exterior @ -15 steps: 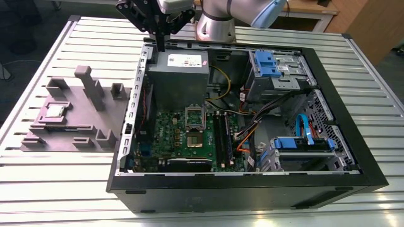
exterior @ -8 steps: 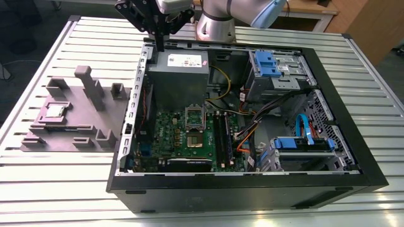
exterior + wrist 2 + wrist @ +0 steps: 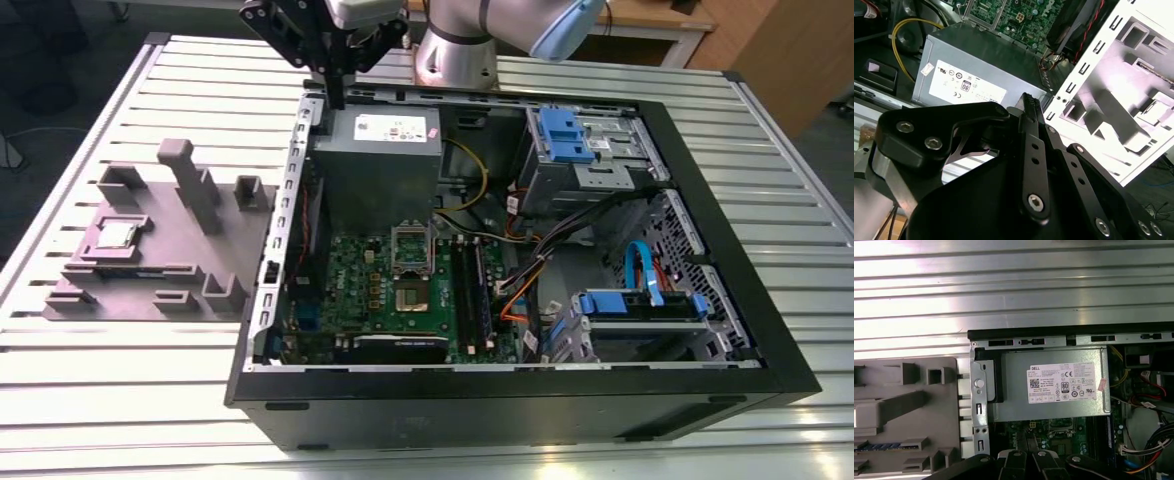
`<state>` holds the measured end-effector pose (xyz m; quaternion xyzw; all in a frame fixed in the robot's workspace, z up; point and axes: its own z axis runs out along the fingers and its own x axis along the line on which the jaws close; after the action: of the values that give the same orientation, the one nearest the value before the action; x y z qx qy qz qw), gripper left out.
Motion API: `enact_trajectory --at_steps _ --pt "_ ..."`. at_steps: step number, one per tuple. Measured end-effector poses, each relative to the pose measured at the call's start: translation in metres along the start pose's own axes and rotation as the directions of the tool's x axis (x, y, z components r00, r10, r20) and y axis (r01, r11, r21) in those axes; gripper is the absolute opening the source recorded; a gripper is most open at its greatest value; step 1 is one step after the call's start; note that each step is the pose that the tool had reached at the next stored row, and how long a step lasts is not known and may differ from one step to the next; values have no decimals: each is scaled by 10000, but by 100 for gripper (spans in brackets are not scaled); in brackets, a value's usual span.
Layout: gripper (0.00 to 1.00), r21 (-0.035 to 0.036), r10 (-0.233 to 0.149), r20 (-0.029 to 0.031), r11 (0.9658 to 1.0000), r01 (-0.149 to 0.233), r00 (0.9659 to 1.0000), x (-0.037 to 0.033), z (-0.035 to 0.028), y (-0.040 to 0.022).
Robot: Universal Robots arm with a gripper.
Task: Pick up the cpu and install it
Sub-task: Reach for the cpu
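We judge the task hardly begun: the cpu point(image 3: 115, 235) lies on the grey fixture point(image 3: 174, 270), well apart from the gripper point(image 3: 332, 92), which hangs pinched together and empty above the power supply point(image 3: 378, 150). The motherboard socket point(image 3: 412, 291) seems unfilled, though that is hard to see.

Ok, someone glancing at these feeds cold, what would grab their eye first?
The open black computer case on the slatted metal table, with its green board exposed. Next, the gripper, shut and empty, hanging at the case's edge beside the grey box with the white label. The cpu sits untouched in the grey holder at the exterior view's left.
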<state>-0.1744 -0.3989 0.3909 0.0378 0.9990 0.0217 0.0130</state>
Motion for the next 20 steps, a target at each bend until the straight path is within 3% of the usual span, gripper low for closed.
enact_trajectory --at_steps 20 --pt "11 0 1 0 10000 -1 10000 41 3 -3"
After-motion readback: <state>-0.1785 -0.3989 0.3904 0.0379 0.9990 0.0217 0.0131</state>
